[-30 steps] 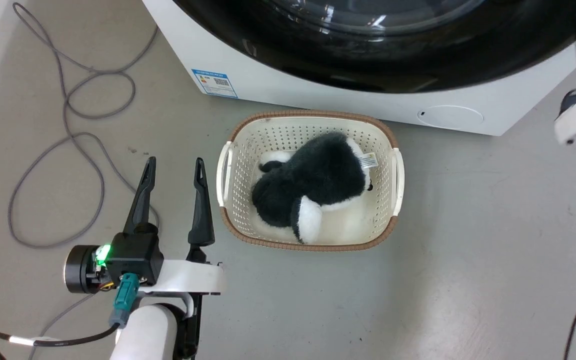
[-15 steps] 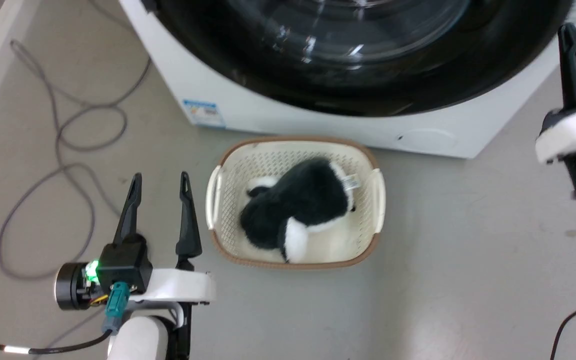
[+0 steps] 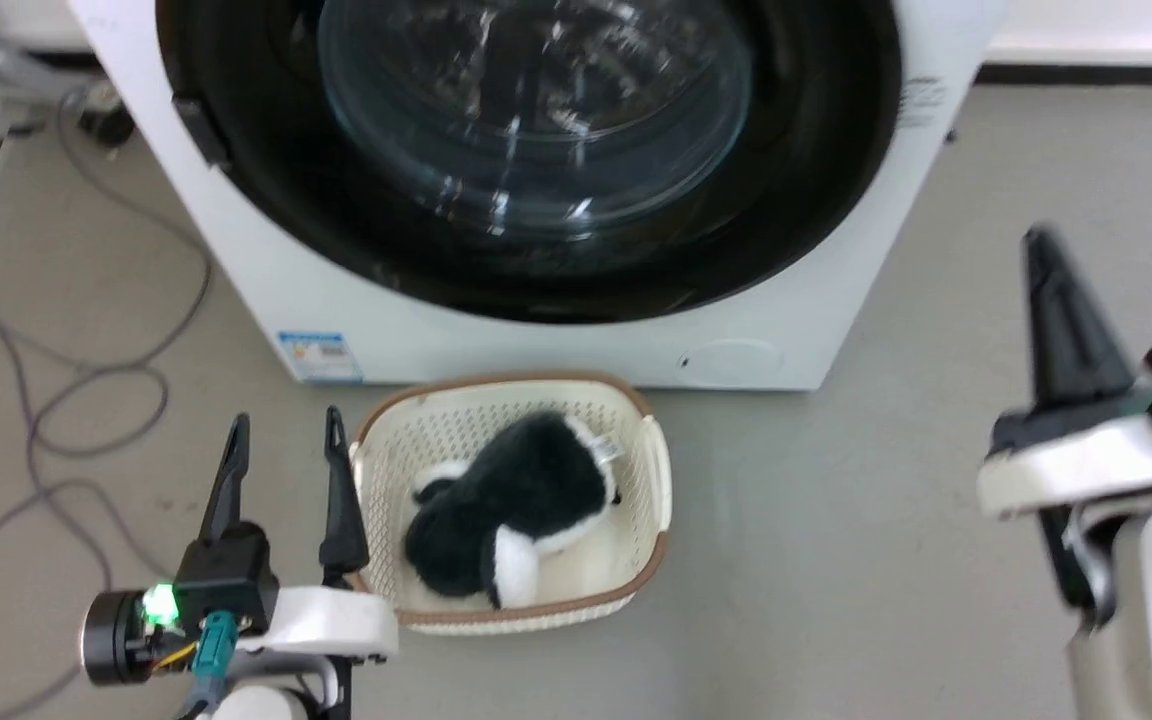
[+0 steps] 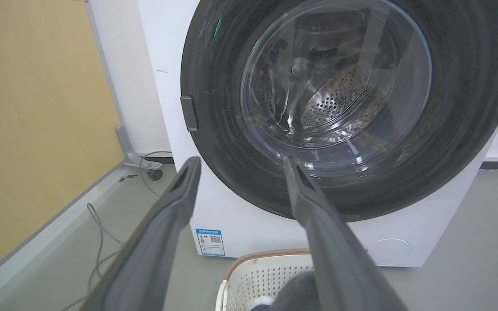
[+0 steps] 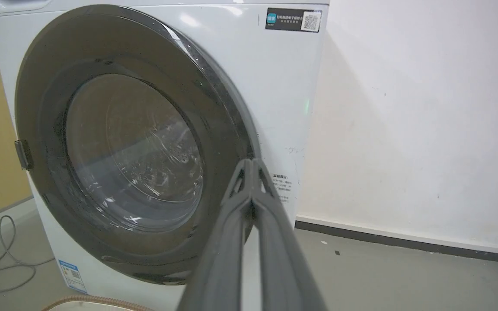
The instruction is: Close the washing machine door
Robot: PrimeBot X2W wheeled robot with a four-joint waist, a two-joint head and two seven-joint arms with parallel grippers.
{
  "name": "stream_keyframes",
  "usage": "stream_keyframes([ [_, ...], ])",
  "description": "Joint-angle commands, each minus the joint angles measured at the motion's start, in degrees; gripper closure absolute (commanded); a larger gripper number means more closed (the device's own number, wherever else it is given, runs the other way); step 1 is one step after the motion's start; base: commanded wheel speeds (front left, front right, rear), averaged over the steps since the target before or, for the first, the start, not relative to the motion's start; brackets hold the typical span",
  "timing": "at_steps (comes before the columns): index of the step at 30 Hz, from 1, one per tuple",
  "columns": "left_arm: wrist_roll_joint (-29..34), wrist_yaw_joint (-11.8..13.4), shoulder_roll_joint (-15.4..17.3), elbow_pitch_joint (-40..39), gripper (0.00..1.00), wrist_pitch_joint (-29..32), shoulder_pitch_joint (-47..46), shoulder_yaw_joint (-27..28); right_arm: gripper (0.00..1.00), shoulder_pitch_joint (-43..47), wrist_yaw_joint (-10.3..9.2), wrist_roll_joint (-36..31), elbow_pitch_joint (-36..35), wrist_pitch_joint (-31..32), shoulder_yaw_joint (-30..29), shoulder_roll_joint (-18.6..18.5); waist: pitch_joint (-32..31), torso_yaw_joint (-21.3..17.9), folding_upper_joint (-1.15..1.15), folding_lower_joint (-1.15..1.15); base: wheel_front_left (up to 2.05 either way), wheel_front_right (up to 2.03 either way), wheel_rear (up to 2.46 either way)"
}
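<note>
The washing machine door [image 3: 536,120], glossy black with a bulging glass window, lies flat against the front of the white washing machine [image 3: 266,300]. From the left wrist the door [image 4: 344,99] faces me with the steel drum behind its glass, and my left gripper [image 4: 242,160] stands open and holds nothing. That left gripper [image 3: 285,420] hovers over the floor left of the basket. My right gripper [image 3: 1039,240] is shut and holds nothing, right of the machine and apart from it. Its closed tips [image 5: 251,163] point at the door [image 5: 128,147] near its right edge.
A cream basket [image 3: 636,590] holding a black and white plush toy [image 3: 506,500] stands on the floor before the machine. Grey cables [image 3: 56,400] loop on the floor at the left. A wooden panel [image 4: 37,108] stands left of the machine and a white wall [image 5: 404,108] right of it.
The head camera has tilted up, so the machine, basket and grippers sit lower in the picture. My right gripper has drawn back from the door's right edge. The left gripper stays beside the basket.
</note>
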Motion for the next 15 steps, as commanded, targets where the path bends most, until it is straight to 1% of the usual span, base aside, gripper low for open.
stream_keyframes([
  [1, 0.4, 0.3, 0.3, 0.1, 0.0, -0.3, 0.9, 0.2, 1.0, 1.7, -0.05, 0.2, -0.6, -0.3, 0.2, 0.6, -2.0, -1.6, 0.0, 0.0, 0.0, 0.0, 0.0],
  [4, 0.8, 0.9, 0.4, 0.3, 0.0, -0.3, 2.5, 0.7, 1.0, 5.9, -0.05, 1.3, -1.5, -0.3, 0.2, 2.0, -3.9, -2.3, 0.0, 0.0, 0.0, 0.0, 0.0],
  [5, 1.2, 1.2, 0.5, 0.4, 0.0, -0.3, 3.0, 0.8, 0.97, 7.3, -0.05, 1.7, -1.5, -0.3, 0.4, 2.3, -4.6, -2.5, 0.0, 0.0, 0.0, 0.0, 0.0],
  [6, 1.6, 1.5, 0.6, 0.5, 0.0, -0.3, 3.5, 0.8, 0.44, 8.6, -0.05, 2.0, -1.7, -0.3, 0.3, 2.6, -5.2, -2.7, 0.0, 0.0, 0.0, 0.0, 0.0],
  [7, 1.8, 1.8, 0.6, 0.7, 0.0, -0.3, 4.1, 0.8, 0.0, 10.0, -0.05, 2.0, -2.1, -0.3, 0.5, 2.8, -5.8, -2.8, 0.0, 0.0, 0.0, 0.0, 0.0],
  [11, 2.4, 2.6, 0.8, -0.1, 0.0, -0.3, 6.2, 0.3, 0.0, 15.0, -0.05, 2.7, -3.7, -0.3, 0.5, 3.3, -7.9, -3.2, 0.0, 0.0, 0.0, 0.0, 0.0],
  [15, 1.9, 2.6, 0.8, -0.3, 0.0, -0.3, 7.7, 0.2, 0.0, 18.7, -0.05, 5.6, -4.4, -0.3, 1.0, 3.3, -8.8, -3.3, 0.0, 0.0, 0.0, 0.0, 0.0],
])
